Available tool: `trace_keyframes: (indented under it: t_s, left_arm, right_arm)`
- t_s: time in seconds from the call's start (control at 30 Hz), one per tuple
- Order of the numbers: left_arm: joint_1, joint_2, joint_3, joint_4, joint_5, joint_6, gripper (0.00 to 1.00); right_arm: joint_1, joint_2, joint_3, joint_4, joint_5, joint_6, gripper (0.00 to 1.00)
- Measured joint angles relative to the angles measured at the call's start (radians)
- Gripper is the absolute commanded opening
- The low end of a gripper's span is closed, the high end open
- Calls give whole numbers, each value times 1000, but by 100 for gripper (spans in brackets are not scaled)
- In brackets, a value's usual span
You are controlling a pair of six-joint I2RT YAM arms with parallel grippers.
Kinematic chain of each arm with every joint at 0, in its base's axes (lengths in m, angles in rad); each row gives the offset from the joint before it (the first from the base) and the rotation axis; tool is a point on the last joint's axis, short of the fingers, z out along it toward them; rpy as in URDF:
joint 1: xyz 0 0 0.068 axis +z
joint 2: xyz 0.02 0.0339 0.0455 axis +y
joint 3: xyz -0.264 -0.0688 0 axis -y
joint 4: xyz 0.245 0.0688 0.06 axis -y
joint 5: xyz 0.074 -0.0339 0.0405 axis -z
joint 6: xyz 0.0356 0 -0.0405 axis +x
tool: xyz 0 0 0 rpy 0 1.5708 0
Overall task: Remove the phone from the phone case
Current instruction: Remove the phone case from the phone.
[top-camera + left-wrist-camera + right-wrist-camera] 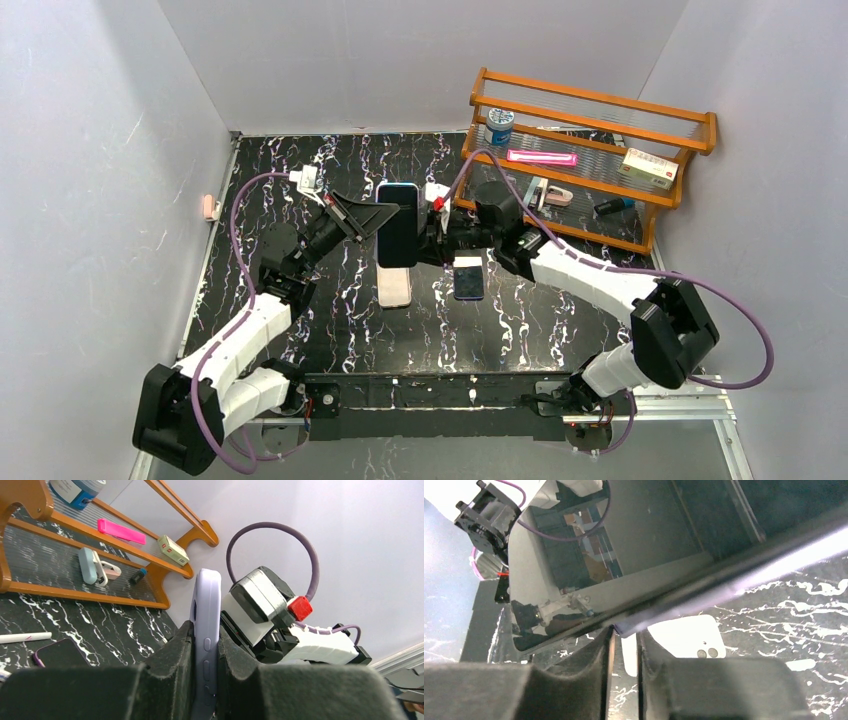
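While the phone hangs off the surface between the two arms, we enter it as follows.

Item: phone, seated in its lavender phone case. The dark screen is turned up toward the top camera, and the long axis runs from near to far.

Location: in the air over the middle of the surface, above a white handset-shaped item lying flat.

Left fingers: clamped on the case's left long edge, one on each face.

Right fingers: at the opposite long edge, narrowly parted, with the phone's rim at their tips. We cannot tell whether they grip it.

Relation: the phone lies directly between the two sets of fingers, its long axis crosswise to both. Neither arm is noticeably nearer.

Judgement: the coming move probably means working the case rim off along the right edge while the left side holds firm.

Also present: a second handset on the surface and a wooden rack at the far right.
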Motion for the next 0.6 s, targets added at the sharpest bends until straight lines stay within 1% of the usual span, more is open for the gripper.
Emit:
trace_keyframes:
  t_s: [0.03,0.13,0.2,0.27,0.43,0.6]
  left_arm:
    - [-2,-3,0,-3,-6,7,0]
    - [-6,-15,-10,-19,-28,30,0]
    - [-10,-22,-19,-25,-47,40,0]
    - [-12,-27,-32,-32,-75,45,0]
    - [-21,-31,-59,-42,-147,66,0]
    - [-29,-31,-80,-79,-205,98,0]
  right_arm:
    - [0,-3,-14,25,9,21,43]
    - [0,-36,-73,89,38,95,57]
    - [-1,-74,-116,125,61,145,65]
    - [-2,-113,-150,140,84,188,70]
    - [-10,-198,-213,142,158,306,72]
    - [-16,-270,-290,182,200,485,73]
